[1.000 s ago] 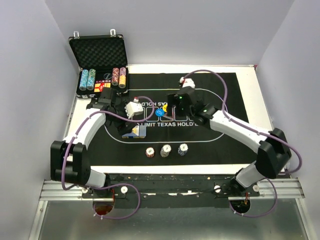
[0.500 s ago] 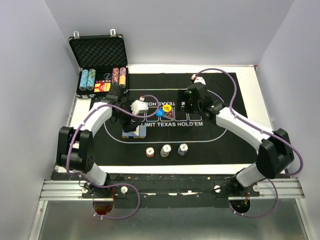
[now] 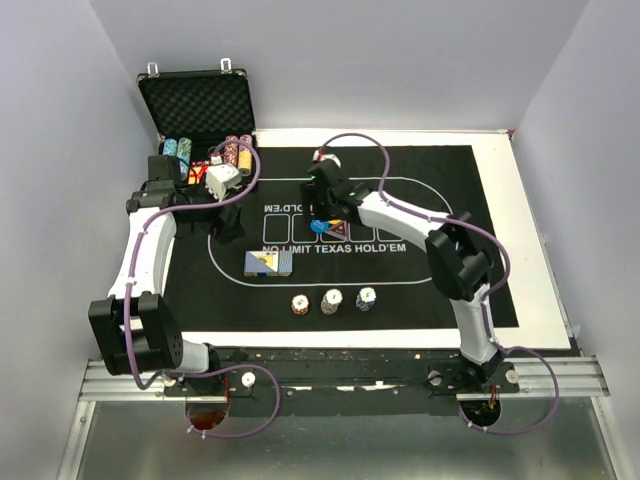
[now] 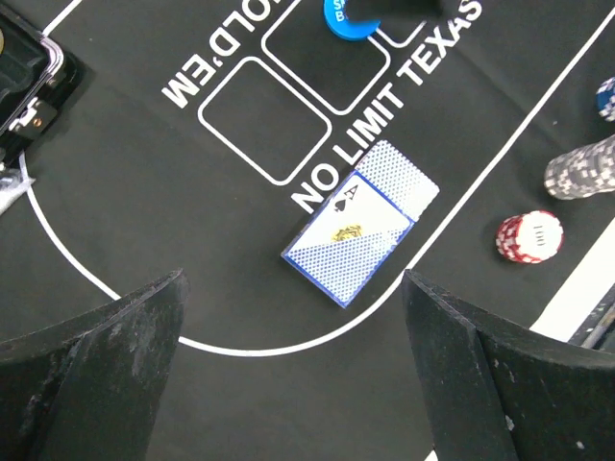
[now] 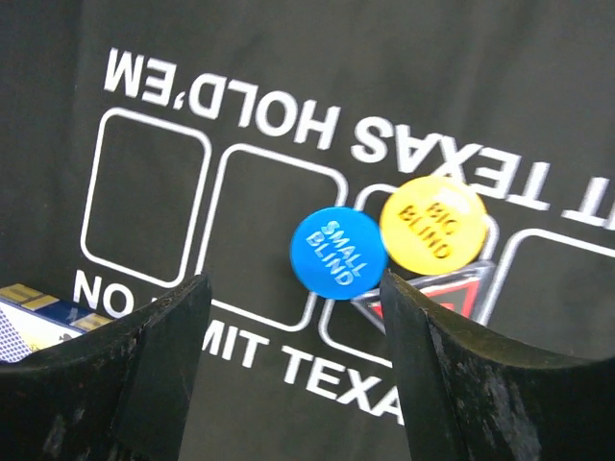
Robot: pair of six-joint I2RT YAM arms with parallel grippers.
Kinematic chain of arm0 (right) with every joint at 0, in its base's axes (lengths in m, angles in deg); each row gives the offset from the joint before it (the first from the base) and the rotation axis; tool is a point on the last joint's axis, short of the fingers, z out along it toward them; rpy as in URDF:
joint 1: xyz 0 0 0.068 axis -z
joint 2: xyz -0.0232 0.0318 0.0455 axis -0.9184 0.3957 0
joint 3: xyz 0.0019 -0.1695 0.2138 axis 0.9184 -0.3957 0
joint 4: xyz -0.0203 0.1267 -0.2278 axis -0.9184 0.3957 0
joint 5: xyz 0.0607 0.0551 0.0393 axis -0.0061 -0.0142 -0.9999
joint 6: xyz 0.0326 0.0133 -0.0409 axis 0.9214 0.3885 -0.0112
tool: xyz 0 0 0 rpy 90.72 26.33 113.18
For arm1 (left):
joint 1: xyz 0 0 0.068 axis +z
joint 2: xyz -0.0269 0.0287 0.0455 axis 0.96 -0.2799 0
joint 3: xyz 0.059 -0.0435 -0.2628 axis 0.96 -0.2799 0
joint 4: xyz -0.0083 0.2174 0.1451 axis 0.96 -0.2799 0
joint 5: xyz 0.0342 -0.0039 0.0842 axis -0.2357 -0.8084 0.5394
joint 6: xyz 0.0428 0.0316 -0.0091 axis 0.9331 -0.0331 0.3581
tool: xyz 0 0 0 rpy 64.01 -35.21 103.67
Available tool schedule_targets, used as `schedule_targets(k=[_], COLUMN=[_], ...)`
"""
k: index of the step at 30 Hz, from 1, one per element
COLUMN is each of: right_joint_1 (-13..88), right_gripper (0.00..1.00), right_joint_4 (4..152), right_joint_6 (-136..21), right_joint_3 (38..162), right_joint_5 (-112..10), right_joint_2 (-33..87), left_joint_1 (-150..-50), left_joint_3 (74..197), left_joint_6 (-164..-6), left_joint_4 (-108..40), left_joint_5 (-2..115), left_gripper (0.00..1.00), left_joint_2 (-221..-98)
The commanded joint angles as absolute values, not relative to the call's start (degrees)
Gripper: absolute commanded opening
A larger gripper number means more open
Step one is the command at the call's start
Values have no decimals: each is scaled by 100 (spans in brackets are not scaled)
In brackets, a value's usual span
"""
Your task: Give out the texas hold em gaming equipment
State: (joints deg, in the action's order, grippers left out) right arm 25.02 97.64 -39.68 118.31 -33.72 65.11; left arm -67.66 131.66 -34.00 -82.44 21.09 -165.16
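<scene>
Hovering right gripper (image 5: 291, 288), jaws wide, straddling blue button (image 5: 338, 254) touching yellow button (image 5: 433, 230) at mat (image 5: 480, 58) centre, likely to pick it; left gripper (image 4: 293, 280) wide above cards (image 4: 360, 223)

Plain pale lilac-grey walls (image 3: 350, 60) close the scene at the back and on both sides, under soft, even light. A white tabletop (image 3: 520, 230) spans between them, mostly covered by a black mat (image 3: 410, 285) with white print. An open black case (image 3: 195, 100) sits at the far left. A metal rail (image 3: 110, 380) runs along the near edge.
</scene>
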Motion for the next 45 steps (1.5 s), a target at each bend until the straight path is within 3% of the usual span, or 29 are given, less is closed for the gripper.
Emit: schedule_targets(k=[1,17,28,37,45], right_joint_1=[2249,2143,2152,1985,1677], right_gripper=[78,74,77,68,63], right_joint_4=[10241,10224,10145,10136,10452], right_joint_6=[-4108,-3985,-3897,-3879,-4134], right_joint_3=[12332,11937,12183,12332,13403], right_joint_5=[-3056,-2467,-2826,-3047,-2800], right_joint_2=[7011,7390,7706,7900,8444], left_joint_1=[-6514,-6461,-6461,-6469,-6443], left_joint_3=[13348,13304,13375,13313,13243], left_joint_6=[-3887,-4556,-4723,-4749,-4802], left_joint_4=[-8751,-8672,-8549,-8470,-8409], left_joint_5=[1544,1843,1948,2062,2133], left_gripper=[99,99,99,99,99], left_joint_2=[-16108,-15562,-15527,-15395,-15237])
